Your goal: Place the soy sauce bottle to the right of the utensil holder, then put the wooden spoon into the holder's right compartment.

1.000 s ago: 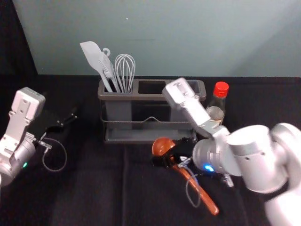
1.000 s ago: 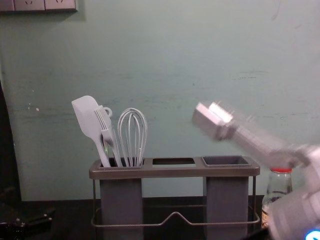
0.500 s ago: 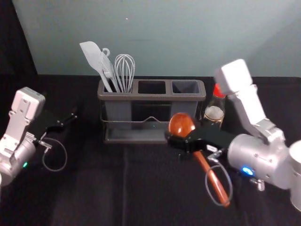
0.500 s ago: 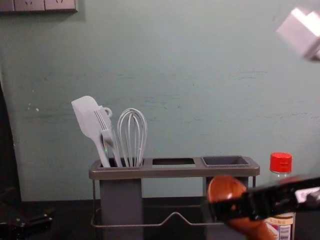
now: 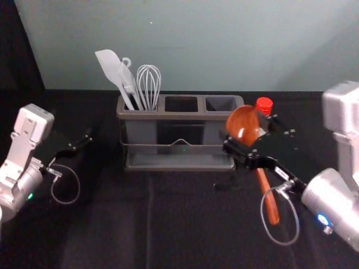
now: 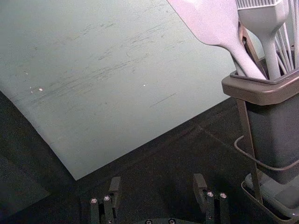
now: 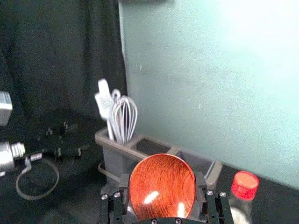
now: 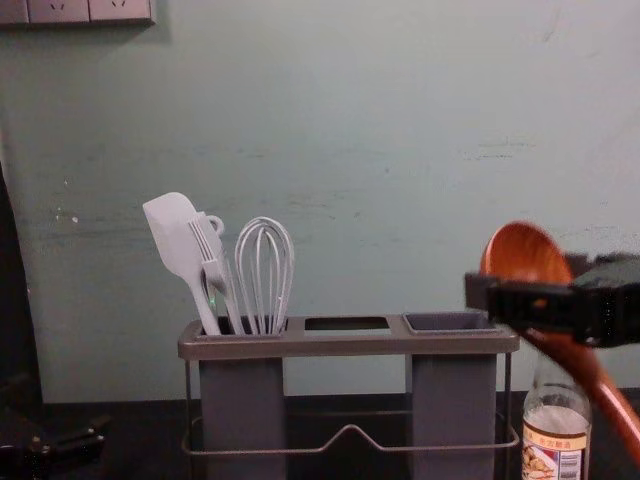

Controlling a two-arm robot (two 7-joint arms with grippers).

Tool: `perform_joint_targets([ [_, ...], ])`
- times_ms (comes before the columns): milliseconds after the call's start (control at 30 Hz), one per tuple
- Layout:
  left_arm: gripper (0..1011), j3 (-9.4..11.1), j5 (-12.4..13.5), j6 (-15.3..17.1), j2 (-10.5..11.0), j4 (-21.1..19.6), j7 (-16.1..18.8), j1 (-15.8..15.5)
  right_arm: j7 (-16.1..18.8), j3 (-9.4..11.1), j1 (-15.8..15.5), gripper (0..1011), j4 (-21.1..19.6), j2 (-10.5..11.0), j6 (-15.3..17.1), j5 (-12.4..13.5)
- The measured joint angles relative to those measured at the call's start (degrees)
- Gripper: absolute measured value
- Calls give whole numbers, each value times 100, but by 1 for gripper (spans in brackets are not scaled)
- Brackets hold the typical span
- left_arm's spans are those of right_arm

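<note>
My right gripper (image 5: pixel 248 138) is shut on the wooden spoon (image 5: pixel 243 124) near its bowl, in front of the soy sauce bottle (image 5: pixel 264 105). The spoon's bowl is up and its handle slants down. In the chest view the spoon (image 8: pixel 590 375) is raised beside the holder's right end, partly covering the bottle (image 8: pixel 556 432). The right wrist view shows the spoon bowl (image 7: pixel 162 186) between the fingers of my right gripper (image 7: pixel 162 187). The utensil holder (image 5: pixel 179 115) stands left of the upright, red-capped bottle. My left gripper (image 5: pixel 80 142) is parked at the left, open; its own gripper (image 6: pixel 157 186) holds nothing.
A grey spatula (image 5: pixel 115 70), a brush and a whisk (image 5: pixel 149 84) stand in the holder's left compartment. Its middle compartment (image 5: pixel 181 104) and right compartment (image 5: pixel 221 103) hold nothing visible. A pale green wall (image 5: pixel 190 45) rises behind.
My right gripper has lifted the spoon off the dark table and carried it right and toward the back, the bowl turning upward. The left arm, holder and bottle have not moved.
</note>
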Motion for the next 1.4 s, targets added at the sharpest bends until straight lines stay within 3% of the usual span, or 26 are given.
perform_joint_targets([
  [100, 1000, 0, 0, 0, 0, 0, 0, 0, -37, 50, -157, 838, 3, 8, -514, 37],
  [133, 1000, 0, 0, 0, 0, 0, 0, 0, -74, 75, -247, 838, 35, 8, -818, 52],
  [233, 1000, 0, 0, 0, 0, 0, 0, 0, -152, 100, -354, 838, 129, -4, -1207, 83],
  [333, 1000, 0, 0, 0, 0, 0, 0, 0, -205, 104, -392, 838, 203, -4, -1343, 120],
  [1267, 1000, 0, 0, 0, 0, 0, 0, 0, -220, 76, -373, 838, 235, -3, -1306, 126],
  [1400, 1000, 0, 0, 0, 0, 0, 0, 0, -220, 25, -177, 838, 318, 53, -1308, 167],
])
